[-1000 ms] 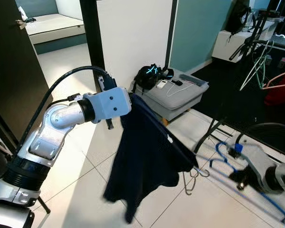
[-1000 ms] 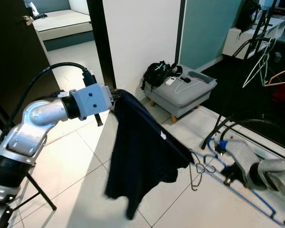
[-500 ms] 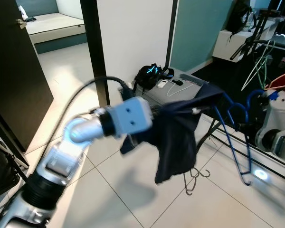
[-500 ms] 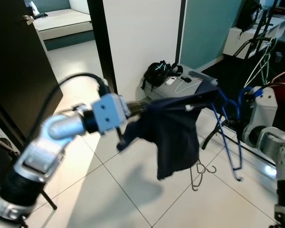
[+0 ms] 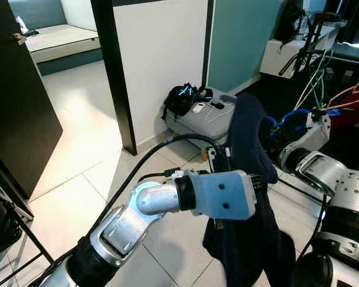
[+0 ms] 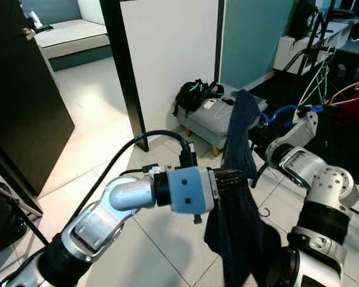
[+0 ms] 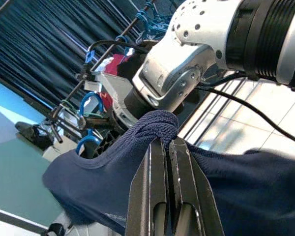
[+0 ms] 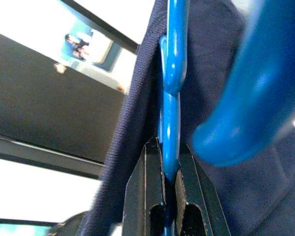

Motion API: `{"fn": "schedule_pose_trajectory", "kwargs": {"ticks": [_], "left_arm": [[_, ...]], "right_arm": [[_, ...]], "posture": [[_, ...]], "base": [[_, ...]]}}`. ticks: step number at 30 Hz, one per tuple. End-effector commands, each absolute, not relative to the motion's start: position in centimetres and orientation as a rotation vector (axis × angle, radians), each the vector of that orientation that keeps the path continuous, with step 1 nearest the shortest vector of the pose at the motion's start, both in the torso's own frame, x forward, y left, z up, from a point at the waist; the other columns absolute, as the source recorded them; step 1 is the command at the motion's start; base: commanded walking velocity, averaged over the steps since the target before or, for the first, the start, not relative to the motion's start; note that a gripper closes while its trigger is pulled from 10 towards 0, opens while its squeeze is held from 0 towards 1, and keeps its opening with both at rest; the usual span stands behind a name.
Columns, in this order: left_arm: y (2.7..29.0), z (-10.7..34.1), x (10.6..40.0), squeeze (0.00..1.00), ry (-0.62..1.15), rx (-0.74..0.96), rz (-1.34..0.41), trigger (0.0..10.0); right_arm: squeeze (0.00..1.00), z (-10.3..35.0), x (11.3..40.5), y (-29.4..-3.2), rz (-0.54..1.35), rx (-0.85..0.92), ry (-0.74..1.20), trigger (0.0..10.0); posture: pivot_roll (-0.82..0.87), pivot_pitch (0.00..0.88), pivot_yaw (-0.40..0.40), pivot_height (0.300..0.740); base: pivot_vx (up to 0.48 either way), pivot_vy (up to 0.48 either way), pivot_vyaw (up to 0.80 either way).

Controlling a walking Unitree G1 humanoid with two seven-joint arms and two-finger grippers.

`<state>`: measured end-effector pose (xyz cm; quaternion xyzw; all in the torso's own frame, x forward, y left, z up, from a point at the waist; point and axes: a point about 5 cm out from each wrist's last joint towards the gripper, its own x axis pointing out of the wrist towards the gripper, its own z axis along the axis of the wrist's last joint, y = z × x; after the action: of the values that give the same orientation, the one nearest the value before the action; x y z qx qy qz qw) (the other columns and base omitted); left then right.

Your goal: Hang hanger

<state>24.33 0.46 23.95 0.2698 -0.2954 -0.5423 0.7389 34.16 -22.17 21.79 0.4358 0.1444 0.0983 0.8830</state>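
Lifted well clear of the floor since a second ago, when draped low over the tiles: dark blue garment [image 5: 245,149], now hanging as a narrow upright column between both arms. Also brought up from near the floor and to the left and away from the body: right gripper [image 8: 168,147], clamped on the wire of the blue hanger [image 8: 170,73], with cloth lying against it on either side. Left gripper [image 7: 163,143] squeezed tight on a fold of the same garment, fingers meeting with the knit bunched over the tips.

Seems already threaded into the garment, judging by the hanger's hook poking out beside the cloth near its top in the eye views. Not yet hung: clothes rack [image 6: 316,42] standing off to the right, near but apart from the hook, with other hangers on it.

Left to do, probably: letting go of the cloth on the left, carrying the hook over to the rail, setting it on, then releasing. Worth watching for fabric sliding off while turning toward the rack.
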Motion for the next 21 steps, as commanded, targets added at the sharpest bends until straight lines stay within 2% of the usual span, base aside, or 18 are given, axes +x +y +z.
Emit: {"fn": "schedule_pose_trajectory", "kwargs": {"ticks": [1,4,9,12,14,17,19,21], "left_arm": [[0.7,23.4,24.4,0.00,-0.634,0.650,-1.183,10.0],[1.0,23.2,24.6,0.00,-0.623,0.681,-1.173,10.0],[2.2,23.0,25.3,0.00,-0.603,0.741,-1.136,10.0],[6.1,23.2,27.8,0.00,-0.546,0.865,-0.997,10.0],[7.5,23.4,28.5,0.00,-0.531,0.905,-0.943,10.0],[7.9,23.5,28.7,0.00,-0.528,0.917,-0.926,10.0],[10.7,24.8,30.1,0.00,-0.514,0.983,-0.806,10.0],[11.2,25.0,30.3,0.00,-0.513,0.994,-0.786,10.0]], "right_arm": [[0.00,23.2,34.6,-19.9,0.284,0.998,0.287,10.0],[0.00,23.6,34.7,-18.9,0.307,1.054,0.293,10.0],[0.00,24.2,34.4,-19.1,0.341,1.028,0.308,10.0],[0.00,25.7,33.7,-21.1,0.389,0.967,0.285,10.0],[0.00,26.2,33.5,-21.6,0.405,0.946,0.280,10.0],[0.00,26.2,33.4,-21.7,0.405,0.945,0.282,10.0],[0.00,26.5,33.0,-22.0,0.412,0.935,0.283,10.0],[0.00,26.6,33.0,-22.3,0.390,0.948,0.263,10.0]], "posture": [[-0.07,0.000,0.019,0.740],[-0.07,0.000,0.019,0.740],[-0.06,0.000,0.014,0.740],[-0.07,0.002,0.013,0.740],[-0.07,0.003,0.013,0.740],[-0.07,0.003,0.013,0.740],[-0.07,0.004,0.012,0.740],[-0.07,0.005,0.011,0.740]], "base": [[0.000,0.000,0.00],[0.000,0.000,0.00],[0.000,0.000,0.00],[0.000,0.000,0.00],[0.000,0.000,0.00],[0.000,0.000,0.00],[0.000,0.000,0.00],[0.000,0.000,0.00]]}}
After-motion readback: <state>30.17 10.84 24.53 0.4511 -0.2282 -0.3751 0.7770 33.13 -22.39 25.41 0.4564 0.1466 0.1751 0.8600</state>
